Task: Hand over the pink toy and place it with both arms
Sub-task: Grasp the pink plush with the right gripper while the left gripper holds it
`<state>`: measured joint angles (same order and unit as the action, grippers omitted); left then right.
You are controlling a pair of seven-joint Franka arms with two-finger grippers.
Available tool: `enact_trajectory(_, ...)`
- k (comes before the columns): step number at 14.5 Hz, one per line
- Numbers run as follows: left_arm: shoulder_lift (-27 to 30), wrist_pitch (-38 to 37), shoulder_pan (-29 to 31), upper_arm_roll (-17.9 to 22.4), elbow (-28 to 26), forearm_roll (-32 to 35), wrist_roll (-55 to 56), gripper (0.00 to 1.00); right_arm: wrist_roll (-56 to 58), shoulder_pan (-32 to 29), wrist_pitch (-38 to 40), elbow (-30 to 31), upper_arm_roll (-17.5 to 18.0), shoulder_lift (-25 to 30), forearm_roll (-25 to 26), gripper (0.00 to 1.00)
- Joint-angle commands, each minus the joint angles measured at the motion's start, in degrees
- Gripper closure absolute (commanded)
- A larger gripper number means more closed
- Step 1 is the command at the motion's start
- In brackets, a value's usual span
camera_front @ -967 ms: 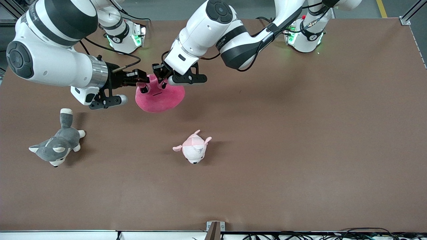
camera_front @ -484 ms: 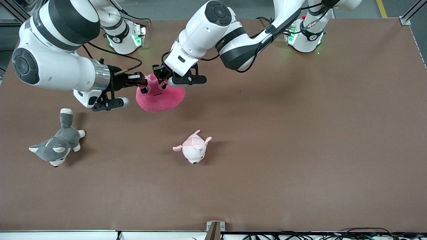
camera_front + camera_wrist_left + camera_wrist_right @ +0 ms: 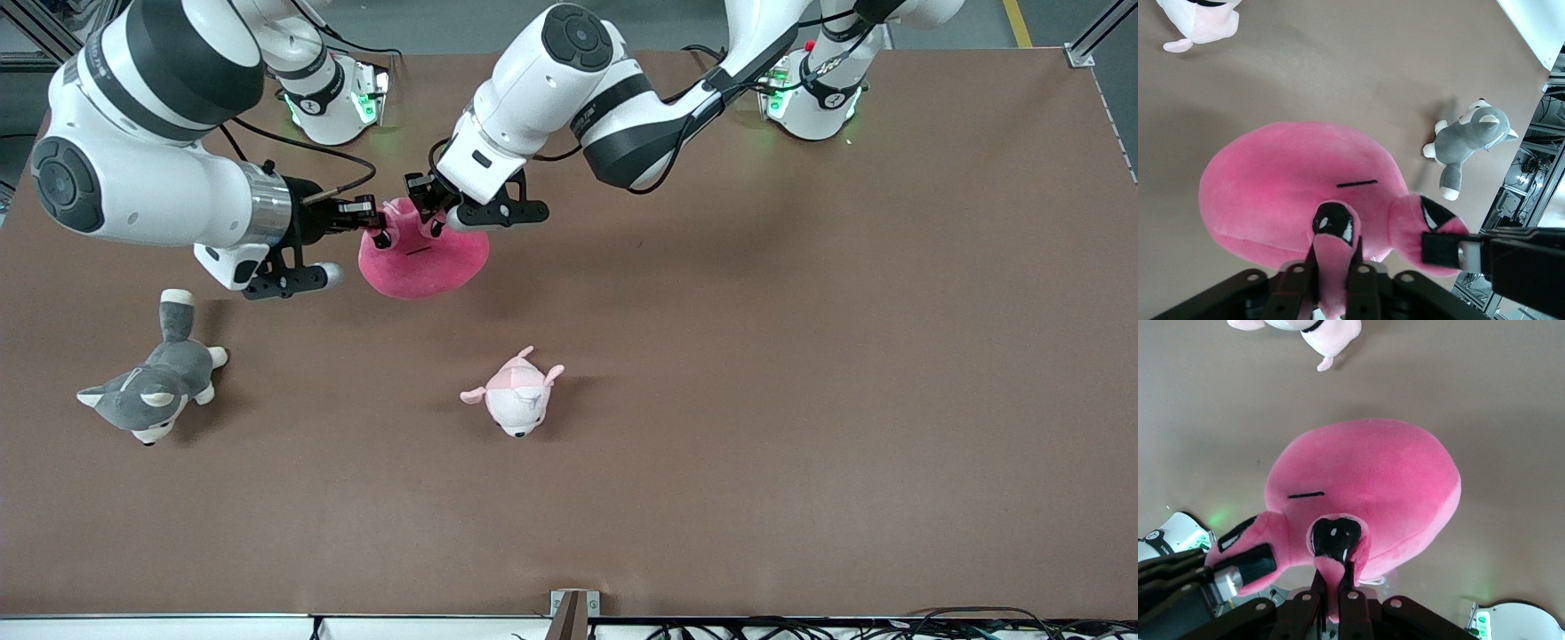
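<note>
Now both hands pinch the pink toy aloft: right hand clamped on one eye-stalk, left hand on the other (seemingly loosening); release only once the right's grip holds.

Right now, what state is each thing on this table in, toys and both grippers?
Round hot-pink plush toy: lifted off the table, gripped at its top by both grippers.
Left gripper: shut on an ear.
Right gripper: shut on the other ear.
Grey-and-white plush dog: lying on the table, untouched.
Pale pink-and-white plush animal: lying on the table, untouched.
</note>
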<state>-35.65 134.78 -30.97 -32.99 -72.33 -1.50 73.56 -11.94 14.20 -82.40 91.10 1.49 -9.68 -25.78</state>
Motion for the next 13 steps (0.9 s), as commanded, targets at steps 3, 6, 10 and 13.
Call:
enact_trajectory(3,0.7,0.5,-0.5,0.6,0.6,1.6,0.5,0.0,0.8,-2.2,1.5,-0.7,0.0,0.1,0.0,0.95)
enact_trajectory(6,3.9,-2.0,1.9,0.6,-1.9,2.0,0.3,0.0,5.9,-6.4,1.6,-0.9,-0.1,-0.8,0.4,0.95)
enact_trajectory(10,10.5,-15.0,7.5,0.5,-2.5,2.3,-9.5,0.0,13.9,-14.2,1.3,-3.3,-0.1,-8.2,0.6,0.97)
enact_trajectory(13,15.0,-28.7,12.0,0.6,-2.7,2.4,-21.9,0.0,13.8,-14.8,-0.5,-7.6,-0.3,-14.2,0.6,0.97)
